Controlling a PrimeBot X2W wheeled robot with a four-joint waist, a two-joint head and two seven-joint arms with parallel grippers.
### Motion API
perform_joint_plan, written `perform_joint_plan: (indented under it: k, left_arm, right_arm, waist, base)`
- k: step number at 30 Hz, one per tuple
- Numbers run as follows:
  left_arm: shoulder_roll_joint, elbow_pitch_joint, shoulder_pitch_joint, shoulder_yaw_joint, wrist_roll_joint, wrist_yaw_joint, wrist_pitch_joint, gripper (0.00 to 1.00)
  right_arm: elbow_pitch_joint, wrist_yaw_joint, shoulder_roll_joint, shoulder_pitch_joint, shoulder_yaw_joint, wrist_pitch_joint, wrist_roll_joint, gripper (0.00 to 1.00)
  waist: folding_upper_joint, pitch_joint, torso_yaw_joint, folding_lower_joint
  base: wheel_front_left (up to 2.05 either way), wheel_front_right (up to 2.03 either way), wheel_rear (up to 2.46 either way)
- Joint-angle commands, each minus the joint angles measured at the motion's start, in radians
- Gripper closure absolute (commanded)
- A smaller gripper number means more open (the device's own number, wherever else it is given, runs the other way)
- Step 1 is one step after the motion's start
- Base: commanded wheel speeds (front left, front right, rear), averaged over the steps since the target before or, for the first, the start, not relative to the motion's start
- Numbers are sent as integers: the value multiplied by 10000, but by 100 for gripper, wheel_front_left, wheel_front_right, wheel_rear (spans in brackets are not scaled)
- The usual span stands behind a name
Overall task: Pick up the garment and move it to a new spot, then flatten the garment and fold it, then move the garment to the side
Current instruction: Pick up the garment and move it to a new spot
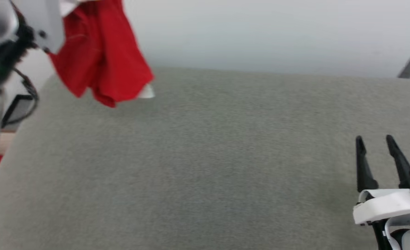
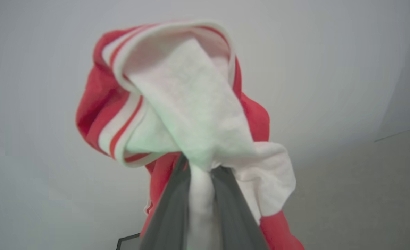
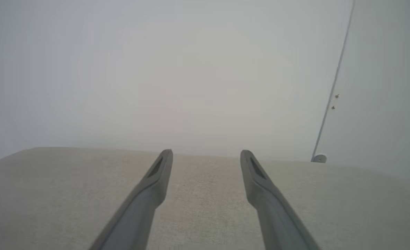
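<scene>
Garment (image 1: 100,52) posn: hanging, long axis vertical, from L jaws clamped on white sleeve (image 2: 198,114), far left over worktop (image 1: 208,156); R jaws spread, empty, well apart

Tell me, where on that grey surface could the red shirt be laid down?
Nearly all the grey surface is bare, from the shirt hanging far left to the open right gripper near right. Crowded only where the left gripper holds the shirt.
</scene>
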State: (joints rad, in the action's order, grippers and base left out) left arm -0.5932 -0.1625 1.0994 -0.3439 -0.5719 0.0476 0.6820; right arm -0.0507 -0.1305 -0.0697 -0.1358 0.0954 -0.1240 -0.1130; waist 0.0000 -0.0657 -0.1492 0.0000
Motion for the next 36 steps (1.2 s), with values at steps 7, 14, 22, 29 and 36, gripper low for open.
perform_joint_plan:
  k: [7,14,22,29,36]
  left_arm:
    - [241,2112,-627,-409,-148,-579,1049,100]
    - [550,3356,-1295,-916,-359,-988,1840,100]
    - [704,3782,-2932,-1746,-372,-1498,2327,100]
    - [717,3097,-4224,-2273,-607,-1587,2431,100]
    - [836,1994,-4881,-2588,-818,-1520,2345,100]
  right_arm:
    - [-260,-4,84,-19,710,-299,212,0]
    - [-359,-4,163,-157,935,-516,130,0]
    - [-644,-4,203,-366,739,-764,-51,0]
    - [-1016,-4,204,-551,501,-977,-300,0]
    - [-1322,-3,205,-639,350,-1125,-364,0]
  waist:
    - [0,-364,1637,0]
    - [0,-807,2450,0]
    - [0,-1268,2974,0]
    - [0,-1462,3177,0]
    - [0,-1457,3243,0]
  base:
    - [0,0,0]
    - [0,0,0]
    - [0,0,0]
    - [0,0,0]
    - [0,0,0]
